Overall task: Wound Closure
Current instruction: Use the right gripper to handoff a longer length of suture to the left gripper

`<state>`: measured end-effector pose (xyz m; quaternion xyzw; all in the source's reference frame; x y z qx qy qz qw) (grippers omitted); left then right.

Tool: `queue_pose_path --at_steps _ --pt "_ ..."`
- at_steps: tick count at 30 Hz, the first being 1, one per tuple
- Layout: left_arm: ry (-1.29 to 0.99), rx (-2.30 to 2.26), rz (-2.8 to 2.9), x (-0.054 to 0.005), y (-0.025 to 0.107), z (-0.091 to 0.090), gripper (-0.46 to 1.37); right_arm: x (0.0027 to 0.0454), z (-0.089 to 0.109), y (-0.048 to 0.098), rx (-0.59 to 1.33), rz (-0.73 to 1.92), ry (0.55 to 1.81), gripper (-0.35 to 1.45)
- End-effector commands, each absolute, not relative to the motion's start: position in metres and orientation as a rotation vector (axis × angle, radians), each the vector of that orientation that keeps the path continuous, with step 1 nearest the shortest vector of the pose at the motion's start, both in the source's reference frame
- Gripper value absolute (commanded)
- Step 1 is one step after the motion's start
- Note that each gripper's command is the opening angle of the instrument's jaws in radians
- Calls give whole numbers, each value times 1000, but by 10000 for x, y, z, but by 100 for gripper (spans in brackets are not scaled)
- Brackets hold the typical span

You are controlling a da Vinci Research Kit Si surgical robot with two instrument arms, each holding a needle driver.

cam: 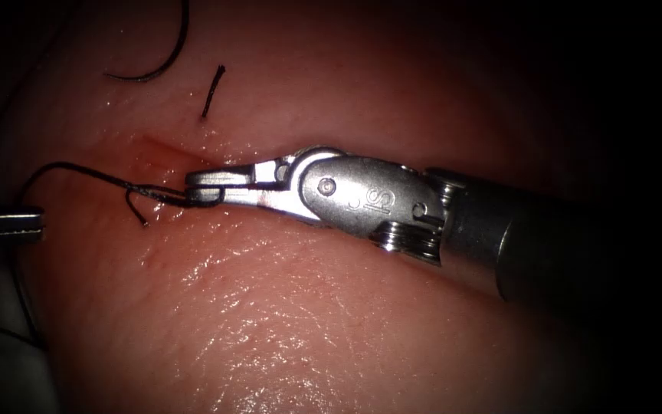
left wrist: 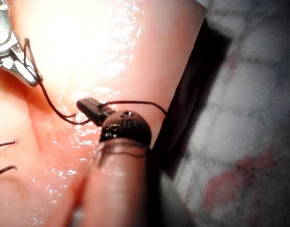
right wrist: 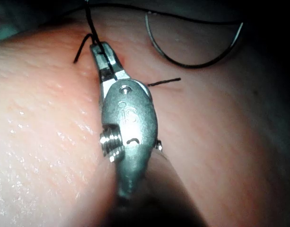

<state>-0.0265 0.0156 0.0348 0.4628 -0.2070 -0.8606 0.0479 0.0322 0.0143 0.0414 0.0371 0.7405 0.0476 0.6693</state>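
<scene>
The left tool [cam: 28,225], a flat ribbed steel tip at the tissue's left edge, has its jaws closed on the thread [cam: 78,168]; in its own wrist view the dark jaws [left wrist: 90,107] pinch the strand, which runs off both ways. From there the thin black thread arcs up and right across the glistening pink tissue [cam: 285,322] to the cut [cam: 164,150], a shallow reddish groove wet with red fluid. A short tail hangs from the strand just beside the cut. The right tool [cam: 207,186], polished steel with a rounded wrist stamped with letters that read like "IS", lies along the cut from the right; its jaws are closed on the thread at their tip, seen also from its wrist [right wrist: 103,56]. A short cut end [cam: 213,90] stands out of the tissue beyond the cut. The needle [cam: 155,54], a thin dark curve, lies free on the tissue toward its far left edge, held by neither tool and not in the tissue [right wrist: 197,52].
</scene>
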Motion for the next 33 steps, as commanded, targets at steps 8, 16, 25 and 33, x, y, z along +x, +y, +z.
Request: queue_pose_path --at_steps 8,16,25,33 --pt "-653 1421 -2639 -259 167 350 -35 305 407 135 94 95 1678 81" --pt "-658 1402 -2651 -239 170 354 -35 290 404 138 57 148 1641 134" --pt "-671 1384 -2653 -231 158 353 -35 260 403 153 33 186 1614 133" --pt "-663 1364 -2658 -231 149 351 -35 239 413 170 33 197 1608 120"
